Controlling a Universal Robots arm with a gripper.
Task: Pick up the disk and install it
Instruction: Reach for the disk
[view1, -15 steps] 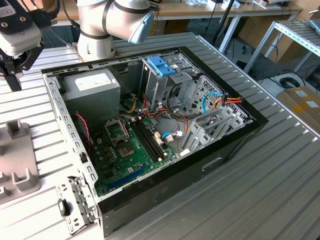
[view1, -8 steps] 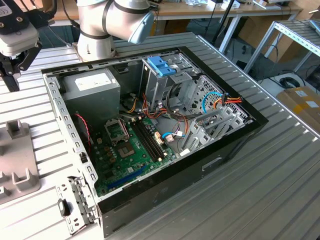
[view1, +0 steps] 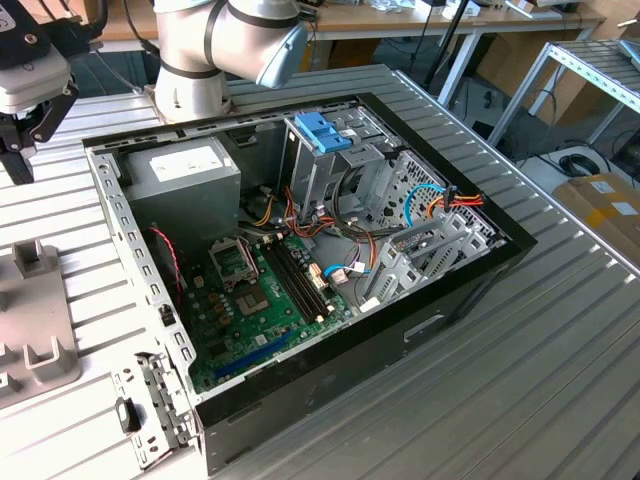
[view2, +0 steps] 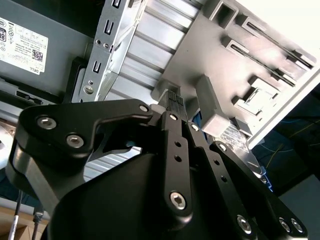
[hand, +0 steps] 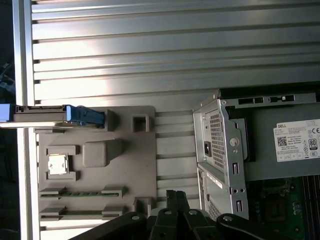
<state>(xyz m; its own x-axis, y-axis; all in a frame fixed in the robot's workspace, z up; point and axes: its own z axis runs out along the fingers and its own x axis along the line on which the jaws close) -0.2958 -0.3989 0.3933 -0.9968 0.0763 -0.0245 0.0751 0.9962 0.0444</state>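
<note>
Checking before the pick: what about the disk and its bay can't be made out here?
- Disk label: edge-on in the first wrist view, one end cut off by the picture's edge.
- Drive cage interior: exterior view, hidden by its own walls and the blue latch.

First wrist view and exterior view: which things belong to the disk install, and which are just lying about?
Job: disk, on edge in grey holder; hand; drive cage with blue latch.
Lying about: power supply; motherboard; loose metal bracket; chip in holder.
</note>
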